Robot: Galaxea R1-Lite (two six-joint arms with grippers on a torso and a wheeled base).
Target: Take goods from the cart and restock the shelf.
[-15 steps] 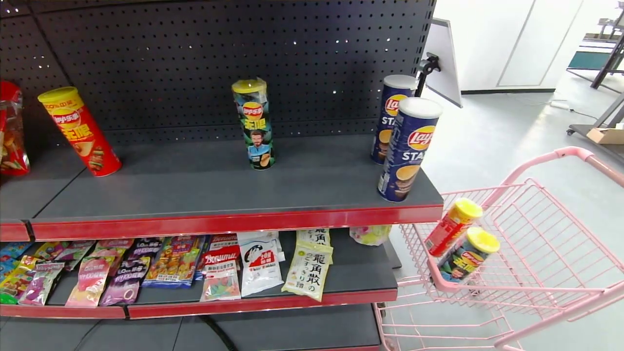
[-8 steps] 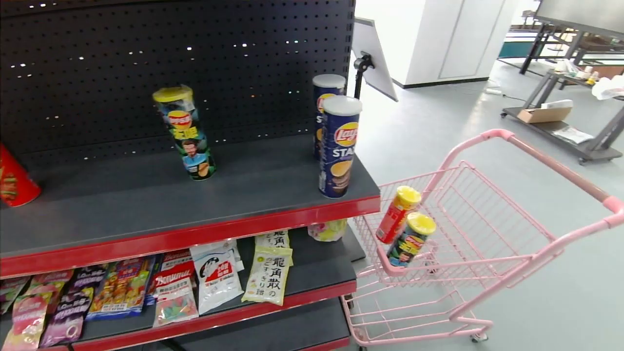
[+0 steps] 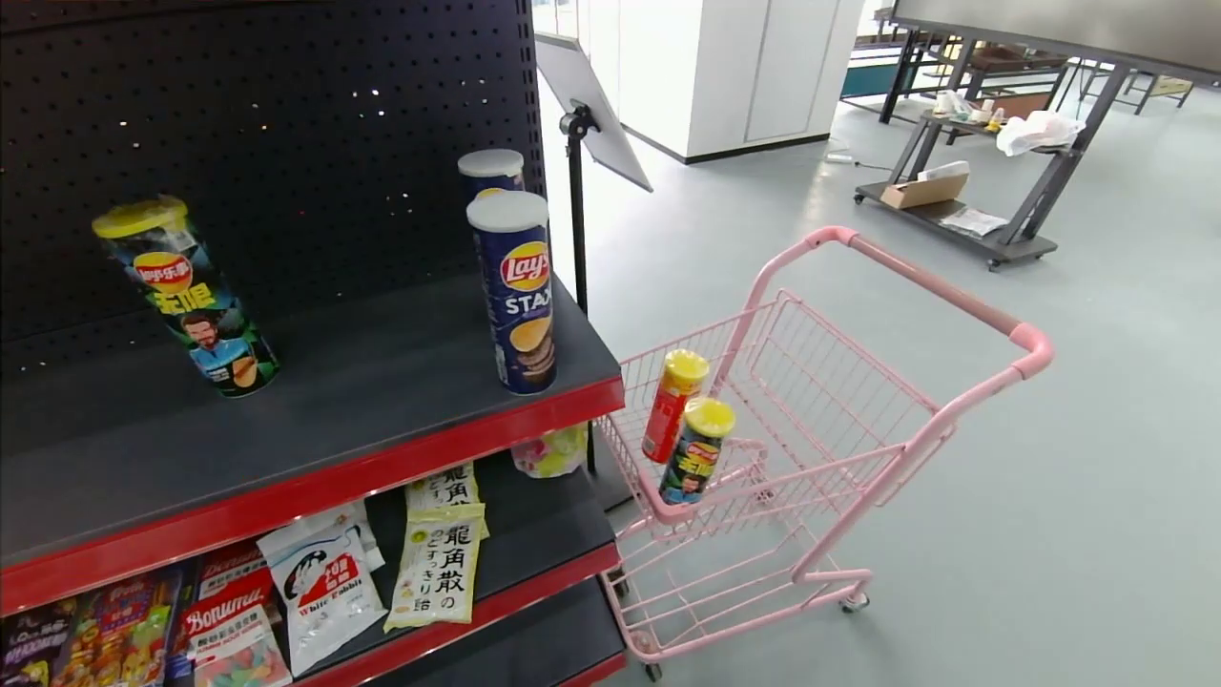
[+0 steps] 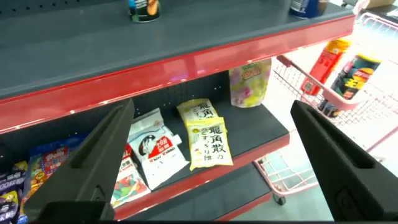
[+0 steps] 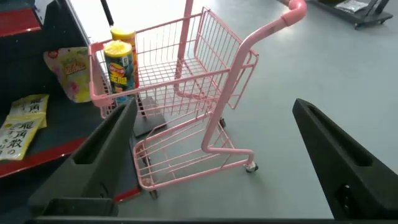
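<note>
Chip cans (image 3: 673, 405) are leaning upright in the cart's (image 3: 930, 284) corner nearest the shelf (image 3: 382, 382), awaiting pickup. Left gripper (image 4: 211, 112) and right gripper (image 5: 214, 109) are hanging near the cart, fingers spread wide, holding nothing, probably readying a grab.

Red-and-yellow logo above white capitals on the blue can (image 3: 520, 296) nearest the cart (image 3: 930, 286), logo and yellow characters on the dark can (image 3: 196, 305) farther from the cart, black characters on the pale bag (image 3: 434, 572) lower down
</note>
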